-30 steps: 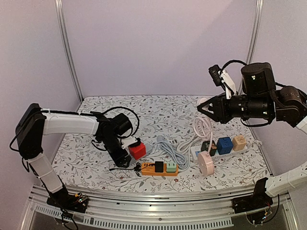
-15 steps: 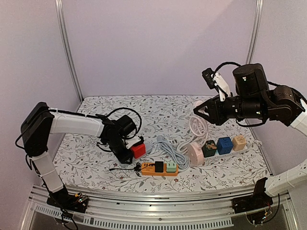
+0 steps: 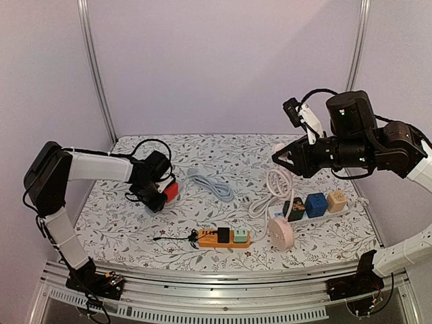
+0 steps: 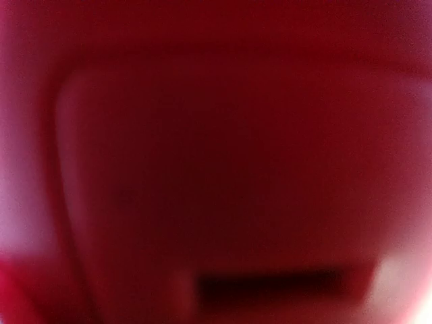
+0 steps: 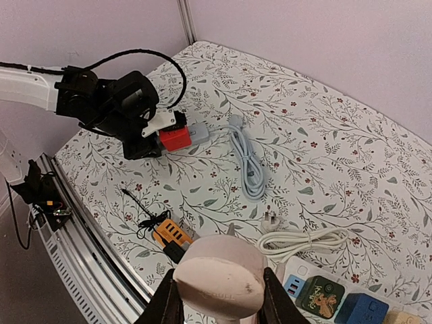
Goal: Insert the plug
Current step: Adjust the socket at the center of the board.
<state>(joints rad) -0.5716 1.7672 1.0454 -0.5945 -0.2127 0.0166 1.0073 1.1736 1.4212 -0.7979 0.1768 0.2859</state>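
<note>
My left gripper (image 3: 162, 196) is shut on a red socket block (image 3: 172, 192) at the table's left. The block fills the left wrist view (image 4: 216, 162) and hides the fingers there. A grey cable (image 3: 210, 183) trails from the block. A round pink plug (image 3: 280, 233) hangs on its cord from my right gripper, in front of the white strip. My right gripper (image 3: 277, 157) hangs high above it, closed on a pale pink thing. In the right wrist view the pale pink thing (image 5: 219, 277) shows between the fingers (image 5: 164, 307). The red block (image 5: 175, 138) lies far off at upper left.
An orange power strip (image 3: 206, 236) holding a black and a green plug lies near the front. A white power strip (image 3: 273, 214) with green, blue and beige cube plugs lies at the right, a coiled white cord (image 3: 285, 181) behind it. Walls enclose the table.
My left gripper has pulled the red block and grey cable left and back, away from the orange strip. The pink plug shifted toward the white strip's end, then back. My right gripper edged left.
</note>
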